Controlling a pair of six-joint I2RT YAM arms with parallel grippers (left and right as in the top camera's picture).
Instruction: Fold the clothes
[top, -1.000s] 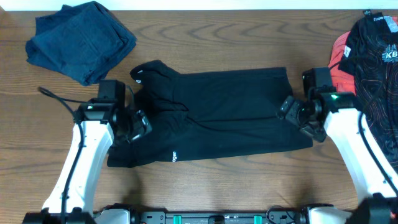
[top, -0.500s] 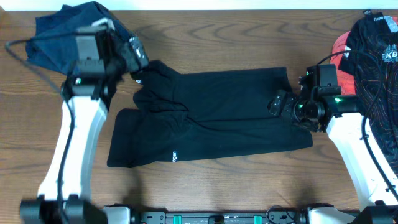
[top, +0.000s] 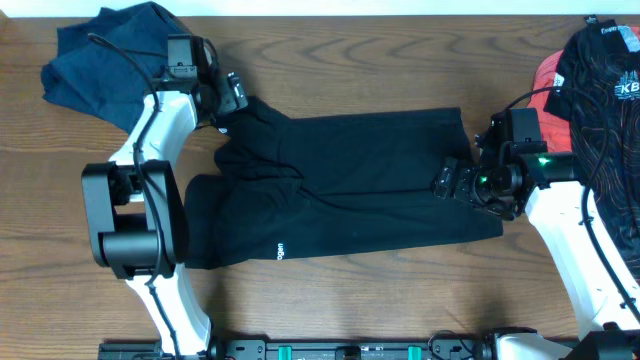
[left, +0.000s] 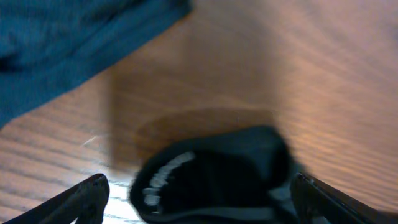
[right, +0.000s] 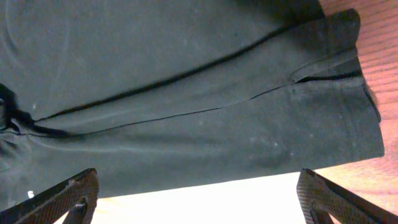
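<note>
In the middle of the worktop (top: 400, 60) lies the black garment (top: 350, 185), spread flat with its length running left to right. Soft creases cross it, and a small white logo (top: 281, 250) shows near the edge closest to the robot. Its far-left corner is bunched into a rounded fold with a white marking (left: 165, 174) on it; the left wrist view is too blurred to read the marking.

The left claw (top: 235, 92) sits at that corner. Its two fingers stand wide apart with the fold lying between them - released, gripping nothing. Whether either finger brushes the cloth I cannot tell.

The right claw (top: 450, 180) is over the garment's right end. Its fingers are also spread wide - released, with nothing clamped. The right wrist view shows the hem and a short side slit below it, with bare wood just past the cloth's edge.

A crumpled navy garment (top: 120, 55) lies at the far-left corner of the worktop, near the left claw, with a strip of bare wood between it and the black fold. At the right edge a black garment with red lines (top: 605, 110) lies partly on top of a coral-pink garment (top: 545, 85), close beside the right arm.
</note>
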